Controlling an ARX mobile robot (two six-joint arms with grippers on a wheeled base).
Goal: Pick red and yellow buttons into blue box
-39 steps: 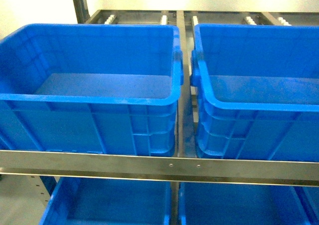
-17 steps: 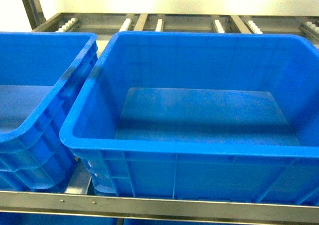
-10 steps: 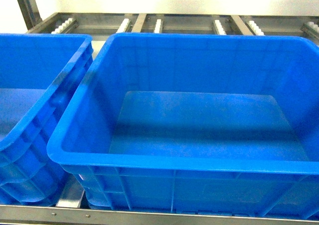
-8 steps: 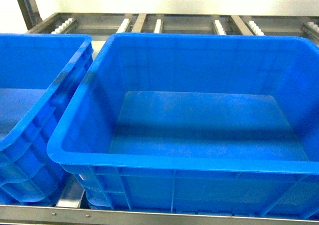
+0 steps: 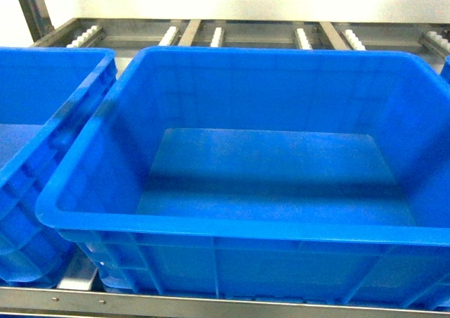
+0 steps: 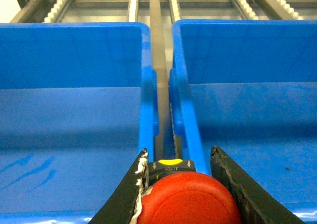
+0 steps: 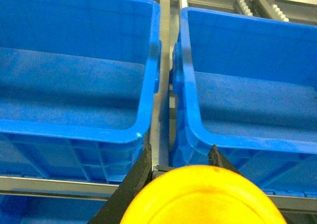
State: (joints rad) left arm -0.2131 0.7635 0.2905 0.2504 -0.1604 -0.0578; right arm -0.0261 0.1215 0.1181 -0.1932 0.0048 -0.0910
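Note:
A large deep blue box [image 5: 232, 226] fills the middle of the head view, and nothing shows on its floor. Neither gripper shows in that view. In the left wrist view my left gripper [image 6: 179, 152] is shut on the red button [image 6: 185, 201], whose black body with a yellow mark points forward over the gap between two blue crates. The crate on the right of that view is the blue box [image 6: 247, 65]. In the right wrist view my right gripper [image 7: 180, 148] is shut on the yellow button [image 7: 203, 198], in front of the rack's rail and below the rims of the same two crates.
A second blue crate [image 5: 42, 121] stands left of the box, and a metal bar [image 6: 159, 85] runs between them. Roller tracks [image 5: 302, 36] lie behind. A steel rail [image 5: 140, 305] runs along the shelf front. More blue crates [image 7: 29, 206] sit on the level below.
The head view has swung from the gap between the two crates onto the right-hand crate, which now sits a little further left and larger in the view.

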